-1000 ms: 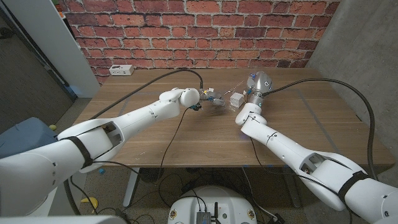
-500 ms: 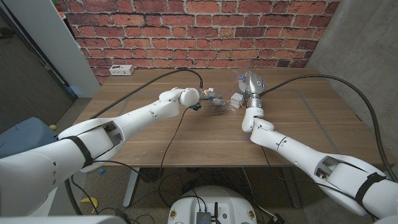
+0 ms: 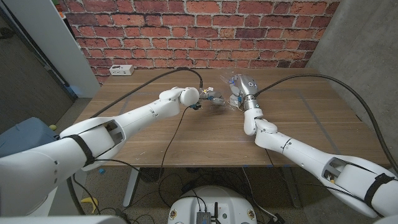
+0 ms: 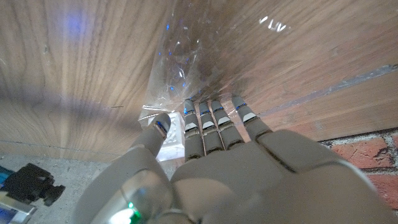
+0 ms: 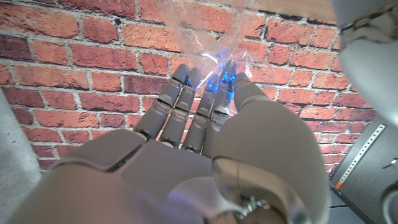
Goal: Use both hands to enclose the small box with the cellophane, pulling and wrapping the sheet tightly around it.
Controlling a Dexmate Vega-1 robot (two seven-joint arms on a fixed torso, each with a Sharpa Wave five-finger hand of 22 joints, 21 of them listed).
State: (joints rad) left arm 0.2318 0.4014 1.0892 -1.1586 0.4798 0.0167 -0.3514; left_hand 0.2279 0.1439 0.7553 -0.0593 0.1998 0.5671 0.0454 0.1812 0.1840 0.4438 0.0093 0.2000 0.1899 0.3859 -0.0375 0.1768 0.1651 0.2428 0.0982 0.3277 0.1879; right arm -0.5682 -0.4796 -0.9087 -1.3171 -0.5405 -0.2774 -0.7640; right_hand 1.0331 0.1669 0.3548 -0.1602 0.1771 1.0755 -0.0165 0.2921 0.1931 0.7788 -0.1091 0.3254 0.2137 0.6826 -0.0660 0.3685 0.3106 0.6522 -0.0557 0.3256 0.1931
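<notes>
The small white box (image 4: 172, 135) sits between the thumb and fingers of my left hand (image 4: 205, 162), with the clear cellophane (image 4: 183, 68) spread over the table beyond it. In the head view my left hand (image 3: 210, 98) is at the table's back middle, and the box (image 3: 234, 99) shows just right of its fingertips. My right hand (image 3: 247, 85) is raised above the box, pinching a crinkled edge of cellophane (image 3: 231, 79). In the right wrist view its fingers (image 5: 186, 106) grip the cellophane (image 5: 202, 25) against the brick wall.
A white power strip (image 3: 119, 70) lies at the table's back left corner. Black cables (image 3: 155, 79) run over the table to both wrists. The brick wall (image 3: 186, 37) stands close behind the table. A blue object (image 3: 25, 134) is on the floor at left.
My right hand has swung left over the box, drawing the cellophane with it. The left arm has stayed in place.
</notes>
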